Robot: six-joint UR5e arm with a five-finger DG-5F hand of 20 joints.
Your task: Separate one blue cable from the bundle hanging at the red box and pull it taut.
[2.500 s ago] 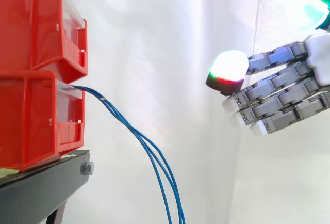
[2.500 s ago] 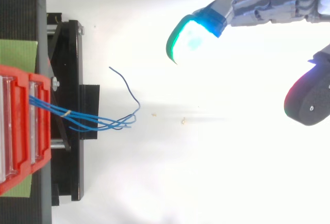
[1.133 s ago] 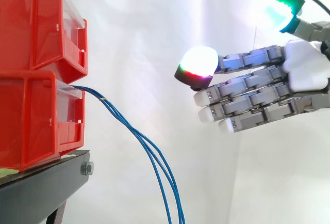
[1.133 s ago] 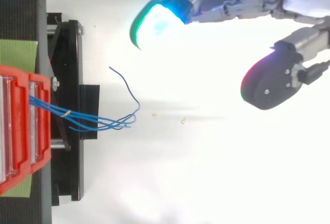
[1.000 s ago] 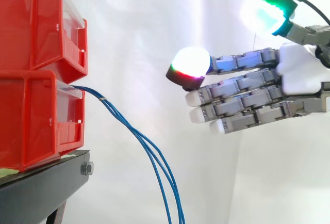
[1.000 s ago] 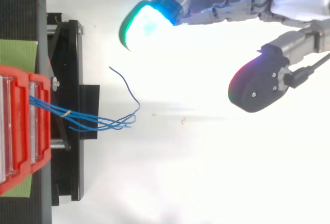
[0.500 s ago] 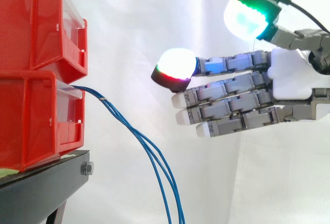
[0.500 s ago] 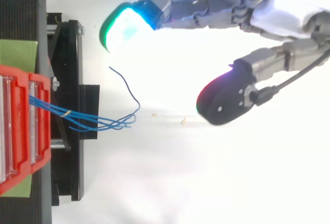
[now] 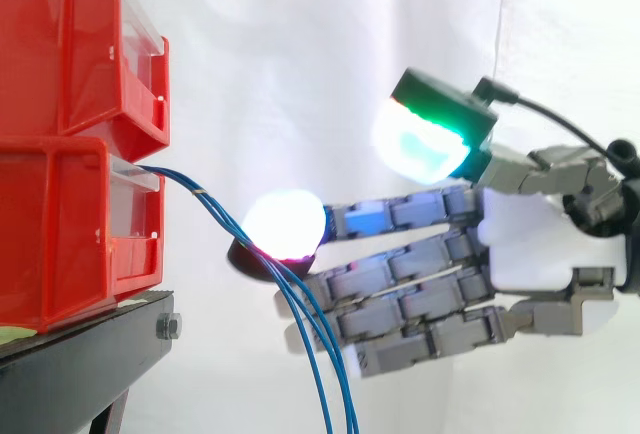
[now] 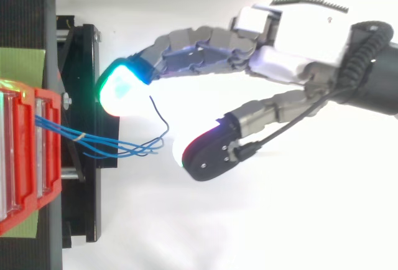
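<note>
— What's biggest?
— Red bins point(image 9: 70, 154), stacked at the left edge on a black stand point(image 9: 80, 364).
— And the hand?
— The hand point(image 9: 520, 244) comes in from the right, fingers straight, thumb apart, gripping nothing.
— The cables?
— The blue cables point(image 9: 310, 324) hang from the lower bin's front and cross the fingertips point(image 9: 285, 224); open curtain lies above.

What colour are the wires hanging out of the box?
The wires are blue; the side view shows it best.

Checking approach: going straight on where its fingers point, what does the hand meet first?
Probably the blue cables, crossing the hand in the side view; from above most strands lie beside its fingers, so it might reach the lower red bin instead.
</note>
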